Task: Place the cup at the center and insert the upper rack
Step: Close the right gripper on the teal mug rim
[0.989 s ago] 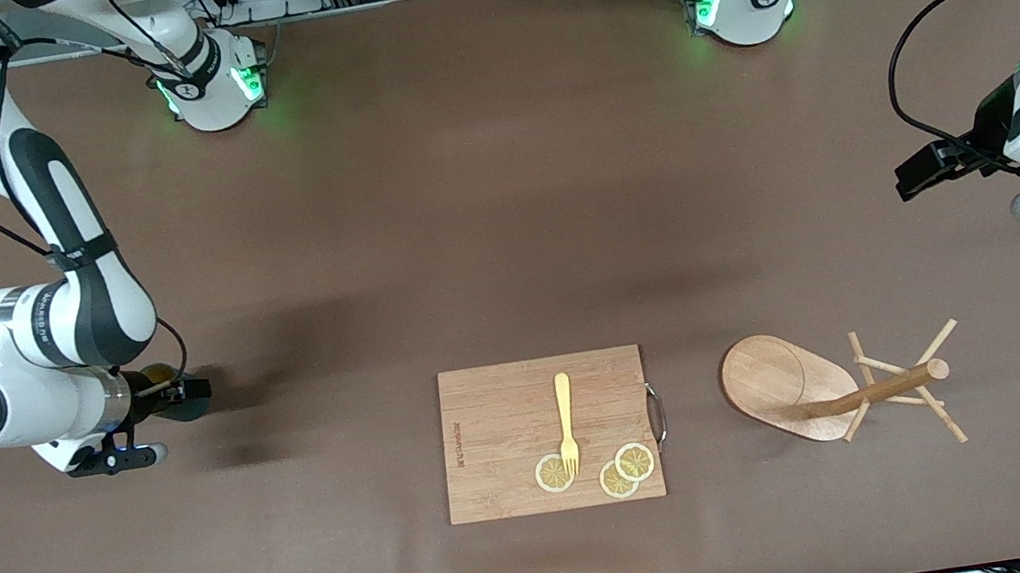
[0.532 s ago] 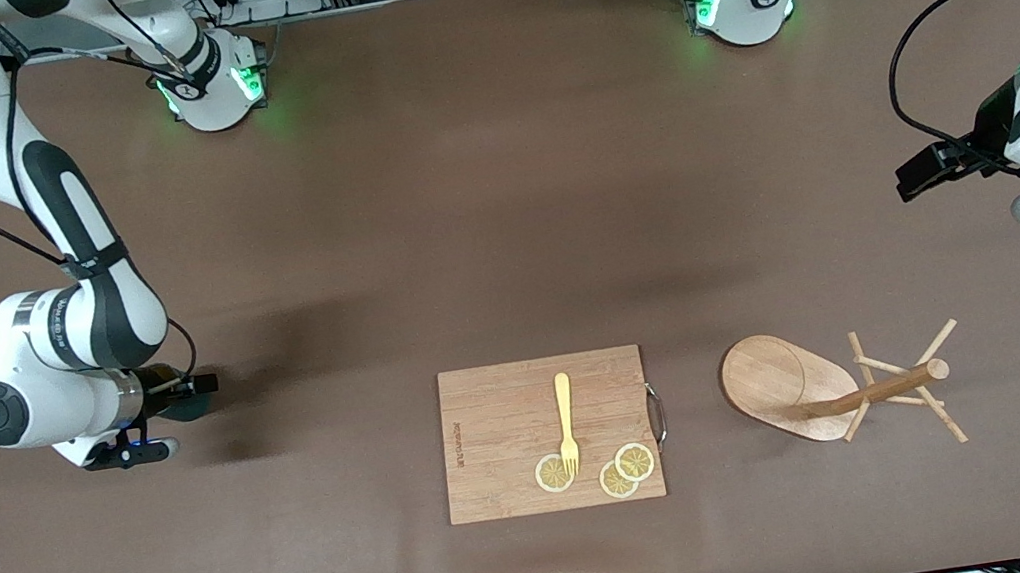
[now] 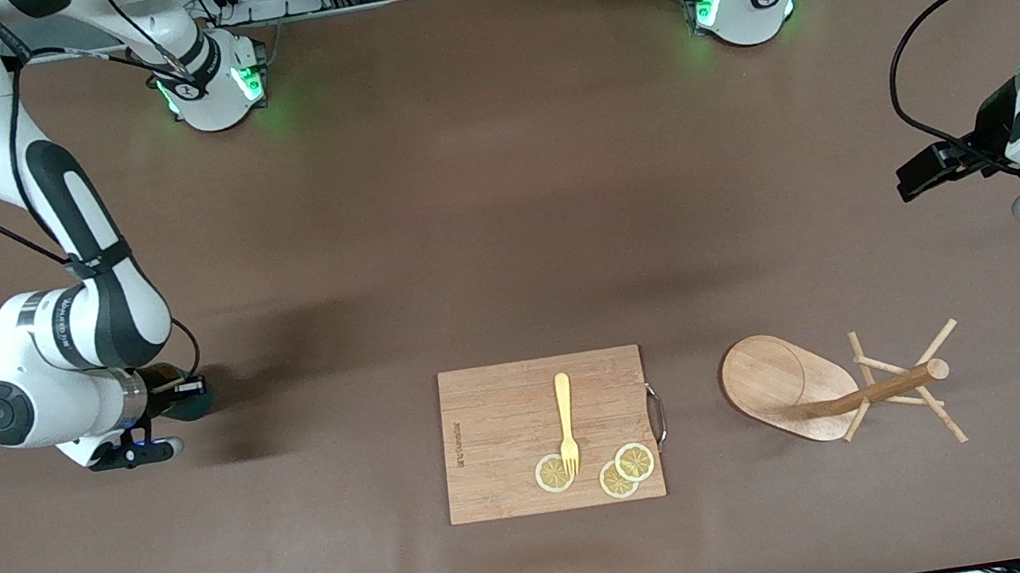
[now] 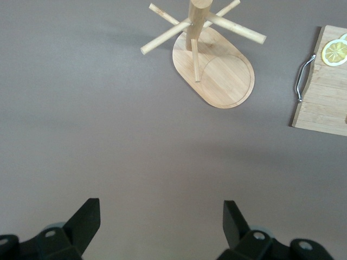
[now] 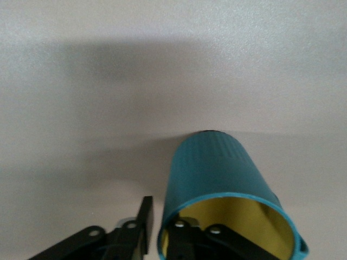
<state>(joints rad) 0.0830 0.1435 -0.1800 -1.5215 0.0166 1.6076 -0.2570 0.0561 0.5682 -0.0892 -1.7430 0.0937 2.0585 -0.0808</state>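
The dark teal cup (image 5: 217, 168) with a yellow inside stands on the table toward the right arm's end. In the front view the cup (image 3: 192, 403) shows only as a dark edge under the hand. My right gripper (image 5: 161, 225) is closing on its rim, one finger inside and one outside; in the front view the right gripper (image 3: 181, 388) is low at the table. The upper rack (image 3: 787, 383), a wooden mug tree, stands on its oval base toward the left arm's end, and the upper rack (image 4: 219, 70) also shows in the left wrist view. My left gripper (image 4: 161, 216) hangs open over bare table, and the front view shows the left gripper (image 3: 919, 171) waiting there.
A rectangular wooden cutting board (image 3: 501, 429) lies at the middle near the front camera, with a yellow fork (image 3: 566, 420) and lemon slices (image 3: 634, 460) on it and a metal handle (image 3: 658, 414) on its side. The brown table (image 3: 498, 207) is bare between the arms' bases.
The right arm shifted slightly toward the table's middle and its jaws are closing onto the cup's rim. The left arm has not moved.
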